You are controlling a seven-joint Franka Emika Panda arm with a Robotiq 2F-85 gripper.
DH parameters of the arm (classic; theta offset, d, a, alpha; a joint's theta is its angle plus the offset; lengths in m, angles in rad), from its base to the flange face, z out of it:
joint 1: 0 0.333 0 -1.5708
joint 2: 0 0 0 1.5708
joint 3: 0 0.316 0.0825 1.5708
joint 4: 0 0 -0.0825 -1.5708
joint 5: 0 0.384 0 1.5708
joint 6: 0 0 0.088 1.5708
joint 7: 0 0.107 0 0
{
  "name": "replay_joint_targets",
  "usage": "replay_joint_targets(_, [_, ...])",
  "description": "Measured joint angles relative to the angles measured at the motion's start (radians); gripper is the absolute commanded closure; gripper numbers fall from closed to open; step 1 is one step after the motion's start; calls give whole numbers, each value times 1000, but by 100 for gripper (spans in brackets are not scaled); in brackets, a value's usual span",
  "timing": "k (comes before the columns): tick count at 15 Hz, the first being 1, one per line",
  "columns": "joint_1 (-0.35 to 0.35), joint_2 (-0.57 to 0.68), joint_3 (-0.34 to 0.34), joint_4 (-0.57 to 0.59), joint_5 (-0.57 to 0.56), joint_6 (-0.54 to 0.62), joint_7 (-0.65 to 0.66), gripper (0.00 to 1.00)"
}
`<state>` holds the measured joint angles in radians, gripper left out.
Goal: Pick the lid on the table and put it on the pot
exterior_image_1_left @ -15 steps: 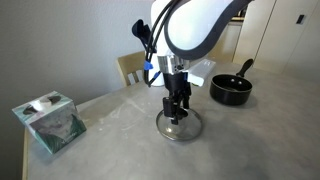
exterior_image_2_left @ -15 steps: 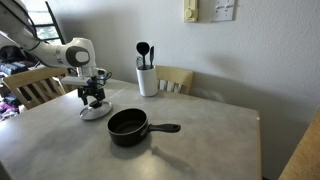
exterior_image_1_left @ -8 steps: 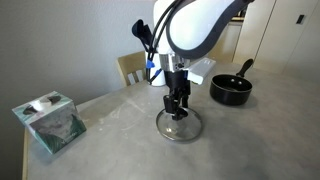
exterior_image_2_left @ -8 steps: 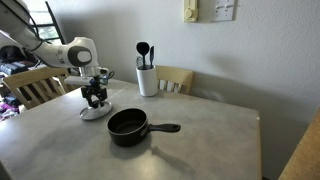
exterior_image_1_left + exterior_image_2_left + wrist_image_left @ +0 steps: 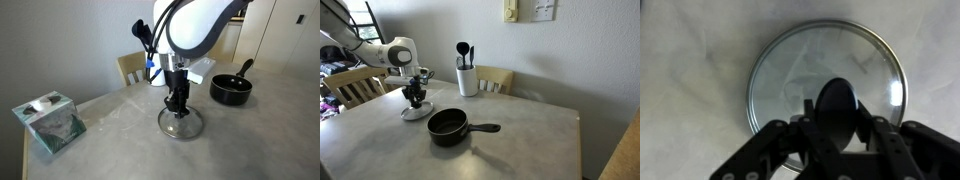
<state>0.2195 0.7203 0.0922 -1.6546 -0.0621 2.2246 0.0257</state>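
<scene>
Straddling knob at lid centre, gripper overhead.

Marbled table; on it lid, pot, utensil holder, tissue box

Wrist view: lid lower rim hidden behind gripper; knob dark & blurred, edges merge w/ the fingers, so can't tell if pads touch it; gripper body cut off by bottom edge. In an exterior view, knob hidden behind gripper; arm cut off at top edge; chair partly behind arm. In an exterior view, arm cut off at left edge; lid too small to tell glass from rim; wall plate cut by top edge.
</scene>
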Motion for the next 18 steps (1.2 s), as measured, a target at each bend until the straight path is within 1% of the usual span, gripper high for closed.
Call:
replay_joint_targets(3, [0,0,1,12,0,-48,0,85])
replay_joint_targets(5, [1,-4,1,34,-1,-99,0,85])
replay_joint_targets(8, [15,-15,1,82,-5,-181,28,85])
replay_joint_targets(11, [16,-35,-5,125,-6,-236,47,85])
replay_joint_targets(14, [-4,-46,-27,154,-6,-254,47,85])
replay_joint_targets(18, [-53,-64,-59,163,-6,-255,47,85])
